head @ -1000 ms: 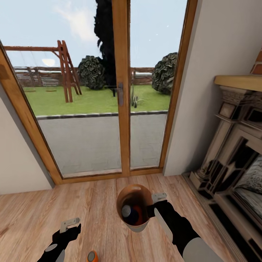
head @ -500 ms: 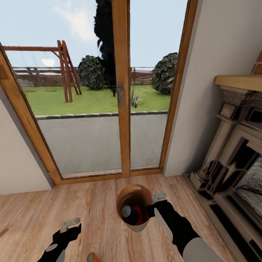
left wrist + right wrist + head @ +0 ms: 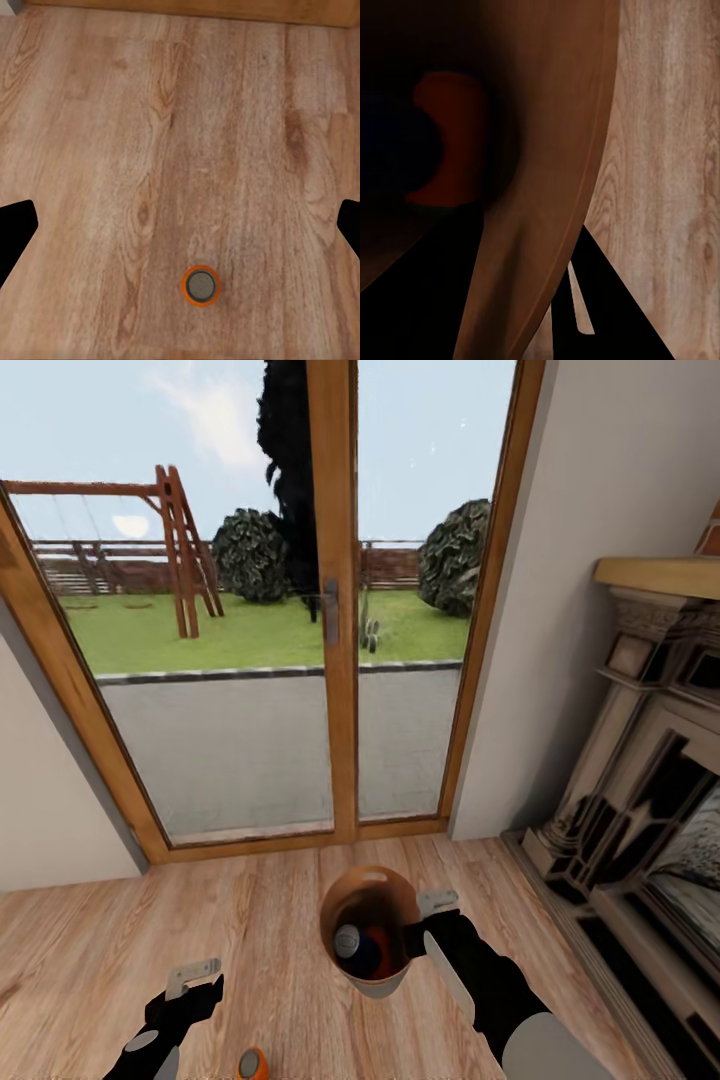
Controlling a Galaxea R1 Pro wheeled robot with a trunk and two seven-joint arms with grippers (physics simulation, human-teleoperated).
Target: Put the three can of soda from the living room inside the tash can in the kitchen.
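Nearest me, an orange soda can stands upright on the wood floor, its long axis vertical and its silver top facing up. It sits just right of my left gripper; in the left wrist view the same can lies on bare boards between the two dark fingertips, which are spread wide and touch nothing. My right gripper is clamped on the right rim of the trash can, one finger outside the wall and one inside. The bin hangs upright, mouth up, handle slot on its far side. Inside it lie a dark blue can and an orange can. Open floor spreads left and ahead. On the right the fireplace hems me in. Farthest stand the wood-framed glass doors.
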